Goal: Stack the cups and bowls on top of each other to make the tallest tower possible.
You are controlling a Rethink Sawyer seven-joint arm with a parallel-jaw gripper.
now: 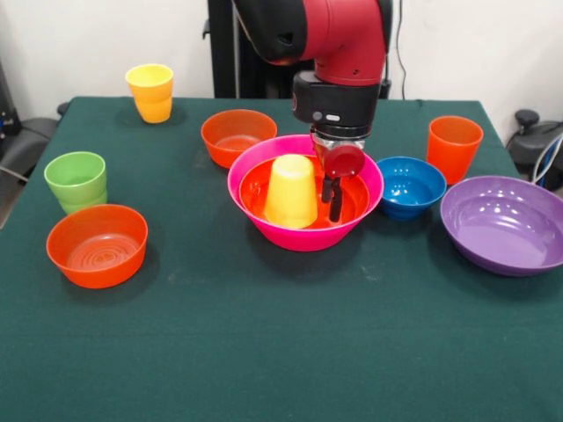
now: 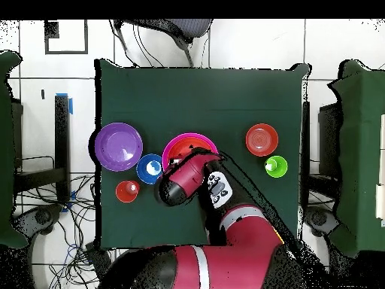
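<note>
The tower stands mid-table: the largest pink bowl (image 1: 303, 236) holds a large orange bowl (image 1: 350, 204), and a yellow cup (image 1: 291, 191) stands upside down in it. My gripper (image 1: 332, 200) hangs inside the bowls, just right of that cup and holding nothing. In the overhead view the arm (image 2: 184, 181) covers the gripper and part of the pink bowl (image 2: 188, 141). Loose on the table are a second yellow cup (image 1: 150, 92), a green cup (image 1: 76, 181), an orange cup (image 1: 454, 148), two small orange bowls (image 1: 98, 245) (image 1: 237, 136), a blue bowl (image 1: 410, 185) and a purple bowl (image 1: 504, 224).
The green cloth table (image 1: 281, 352) has open room along its near edge in the front view. The blue bowl sits close against the pink bowl's right side. Chairs and cables lie around the table in the overhead view.
</note>
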